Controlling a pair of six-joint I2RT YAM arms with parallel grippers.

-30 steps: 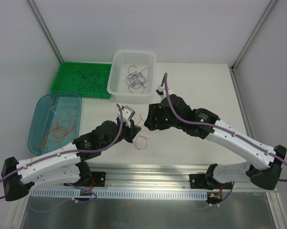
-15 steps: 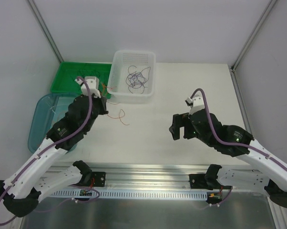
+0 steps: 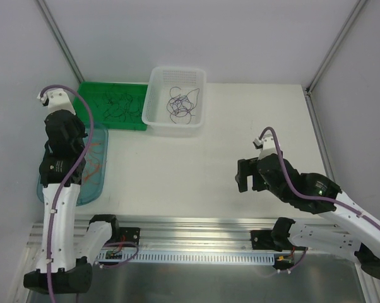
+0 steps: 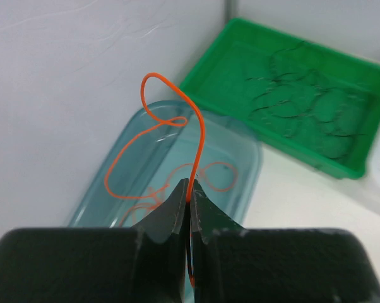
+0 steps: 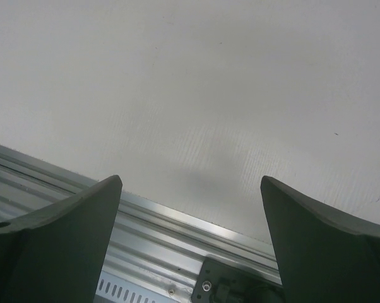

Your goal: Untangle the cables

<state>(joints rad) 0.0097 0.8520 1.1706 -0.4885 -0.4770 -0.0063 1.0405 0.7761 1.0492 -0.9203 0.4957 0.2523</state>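
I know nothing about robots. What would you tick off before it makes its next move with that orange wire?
1. Grip on the orange cable: ok. The left gripper is shut on it.
2. Matching bin underneath: ok. That gripper hangs over the teal bin, which holds other orange strands.
3. Held strand free of the others: cannot tell. Its lower end is hidden below the gripper.
4. Right gripper free to help: ok. It is open and empty, above the bare table.
5. Arms apart from each other: ok. They are at opposite sides of the table.
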